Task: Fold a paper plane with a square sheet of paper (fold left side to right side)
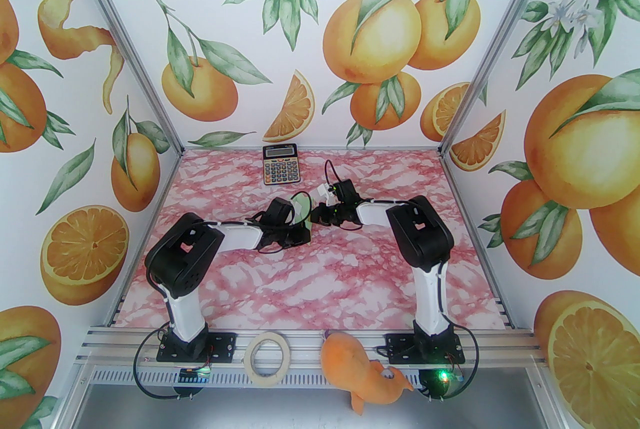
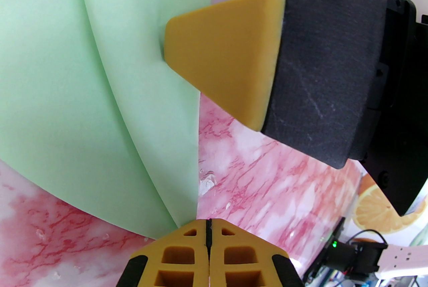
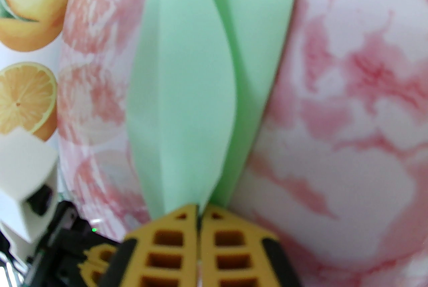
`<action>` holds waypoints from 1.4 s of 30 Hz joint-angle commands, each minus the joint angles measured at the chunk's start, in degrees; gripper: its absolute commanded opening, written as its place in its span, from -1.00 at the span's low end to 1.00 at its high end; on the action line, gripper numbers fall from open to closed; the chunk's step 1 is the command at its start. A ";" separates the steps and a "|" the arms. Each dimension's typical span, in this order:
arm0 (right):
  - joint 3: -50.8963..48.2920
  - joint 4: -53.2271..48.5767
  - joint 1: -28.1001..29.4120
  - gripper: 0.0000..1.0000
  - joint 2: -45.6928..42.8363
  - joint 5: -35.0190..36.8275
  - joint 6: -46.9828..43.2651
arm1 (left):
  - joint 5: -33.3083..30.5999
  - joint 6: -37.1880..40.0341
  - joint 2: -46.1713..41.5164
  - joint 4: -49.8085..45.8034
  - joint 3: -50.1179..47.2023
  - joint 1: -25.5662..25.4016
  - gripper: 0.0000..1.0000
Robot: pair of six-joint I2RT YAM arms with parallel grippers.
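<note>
The square sheet of paper (image 1: 301, 206) is pale green and rests on the mid-table between the two arms, bowed into loose curved layers (image 2: 83, 78) (image 3: 187, 78). My left gripper (image 1: 305, 226) (image 2: 208, 223) is shut on a lower corner where the layers meet. My right gripper (image 1: 316, 216) (image 3: 200, 212) is shut on the paper's edge. Its yellow fingers (image 2: 227, 55) reach in from the right in the left wrist view. The left gripper (image 3: 97, 259) appears blurred at the right wrist view's bottom left. A paper plane is out of view.
A black-and-orange calculator (image 1: 280, 164) lies at the table's far edge. A roll of beige tape (image 1: 268, 357) and an orange plush toy (image 1: 360, 374) sit on the near rail between the arm bases. Orange-patterned walls enclose the pink marble table (image 1: 310, 277) on three sides.
</note>
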 commanded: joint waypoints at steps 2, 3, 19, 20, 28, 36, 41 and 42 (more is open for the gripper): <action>-0.25 -0.63 0.14 -0.88 2.20 1.66 -1.18 | 0.65 -0.02 0.79 1.55 -0.79 0.23 -0.89; -0.32 -0.63 0.15 -0.88 2.17 1.63 -1.20 | 0.57 -0.02 0.77 1.58 -0.83 0.23 -0.89; -0.84 -0.54 0.14 -0.88 1.69 1.92 -1.25 | 0.14 0.50 -2.65 -1.10 0.27 1.59 -0.94; -0.93 -0.54 0.15 -0.88 1.64 2.05 -1.24 | 0.35 0.51 -3.48 -1.33 0.80 2.07 -0.93; -0.81 -0.62 0.19 -0.88 1.64 2.10 -1.20 | 2.45 0.59 -2.11 -1.20 4.99 5.09 -0.90; -0.83 -0.71 0.22 -0.89 1.82 2.07 -1.20 | 2.28 0.64 2.63 -1.34 8.12 5.24 -0.90; -0.59 -0.71 0.22 -0.88 1.99 1.92 -1.18 | 1.11 1.18 4.84 -2.61 8.78 5.28 -0.92; -0.57 -0.78 0.19 -0.89 1.91 1.99 -1.18 | 1.08 1.42 5.26 -3.06 8.95 5.32 -0.92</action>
